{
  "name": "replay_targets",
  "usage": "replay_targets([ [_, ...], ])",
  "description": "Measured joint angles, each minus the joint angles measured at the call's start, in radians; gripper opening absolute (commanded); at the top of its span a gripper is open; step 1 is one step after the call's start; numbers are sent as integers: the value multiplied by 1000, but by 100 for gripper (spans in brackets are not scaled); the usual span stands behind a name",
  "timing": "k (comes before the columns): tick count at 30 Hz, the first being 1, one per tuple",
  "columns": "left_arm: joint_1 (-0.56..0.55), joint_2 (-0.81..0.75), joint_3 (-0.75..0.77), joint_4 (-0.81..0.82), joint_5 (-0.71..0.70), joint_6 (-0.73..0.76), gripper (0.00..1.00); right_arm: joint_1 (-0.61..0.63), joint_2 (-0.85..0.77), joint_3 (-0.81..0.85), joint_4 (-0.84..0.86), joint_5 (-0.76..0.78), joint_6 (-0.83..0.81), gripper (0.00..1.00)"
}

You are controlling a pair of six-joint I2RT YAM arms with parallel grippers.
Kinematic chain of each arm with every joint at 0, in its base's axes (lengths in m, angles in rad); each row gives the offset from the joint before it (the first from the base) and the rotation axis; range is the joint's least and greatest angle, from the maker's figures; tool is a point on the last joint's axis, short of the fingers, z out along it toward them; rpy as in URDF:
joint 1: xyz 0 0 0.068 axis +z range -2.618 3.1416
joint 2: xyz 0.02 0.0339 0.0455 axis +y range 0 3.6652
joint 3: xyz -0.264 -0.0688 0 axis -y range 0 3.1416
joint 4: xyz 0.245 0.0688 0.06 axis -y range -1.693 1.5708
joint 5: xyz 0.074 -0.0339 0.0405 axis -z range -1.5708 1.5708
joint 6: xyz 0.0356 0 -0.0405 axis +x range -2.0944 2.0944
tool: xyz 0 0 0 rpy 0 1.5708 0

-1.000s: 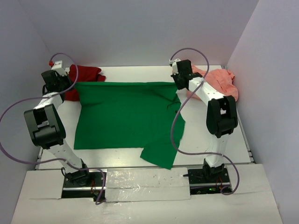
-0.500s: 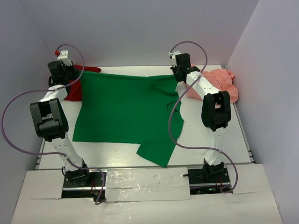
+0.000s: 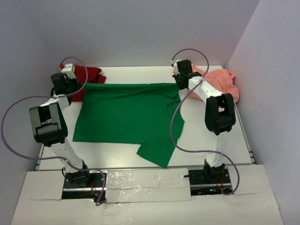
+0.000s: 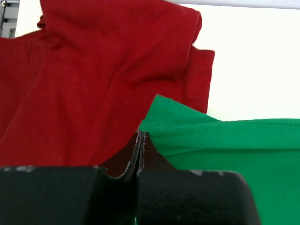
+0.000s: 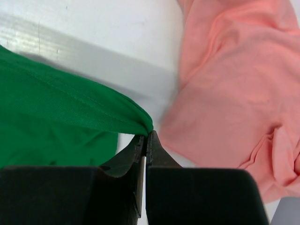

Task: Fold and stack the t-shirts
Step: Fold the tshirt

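The bright green t-shirt [image 3: 126, 115] lies spread over the middle of the table, one sleeve trailing toward the near edge. My left gripper [image 3: 79, 86] is shut on its far left corner [image 4: 154, 123]. My right gripper [image 3: 180, 85] is shut on its far right corner [image 5: 140, 123]. The dark red t-shirt [image 3: 89, 75] lies crumpled at the back left, partly under the green cloth and behind the left gripper [image 4: 141, 133]. The salmon pink t-shirt [image 3: 222, 82] lies bunched at the back right, just beyond the right gripper [image 5: 146, 133].
White walls close in the table at the back and both sides. Purple cables [image 3: 180, 126] loop from each arm over the table. A raised white ledge with tape [image 3: 145, 180] runs along the near edge between the arm bases.
Both grippers, still holding the green t-shirt's far corners, lifted it toward the back wall half a second ago and have now lowered it, so the far edge lies flatter and nearer.
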Motion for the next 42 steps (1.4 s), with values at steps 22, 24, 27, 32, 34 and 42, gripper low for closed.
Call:
replay_targets([
  [22,47,-237,-284,15,67,7,0,0,-243,-174,-97,-60,43,0],
  [24,55,-237,-300,16,71,7,0,0,-247,-174,-122,-78,53,0],
  [27,68,-238,-320,12,81,7,0,0,-250,-177,-152,-99,60,0],
  [32,92,-268,-347,-8,107,13,0,0,-258,-188,-192,-121,73,0],
  [34,97,-288,-352,-14,118,19,0,0,-262,-188,-206,-128,79,0],
  [42,108,-320,-363,-50,150,32,23,6,-303,-188,-259,-148,94,8],
])
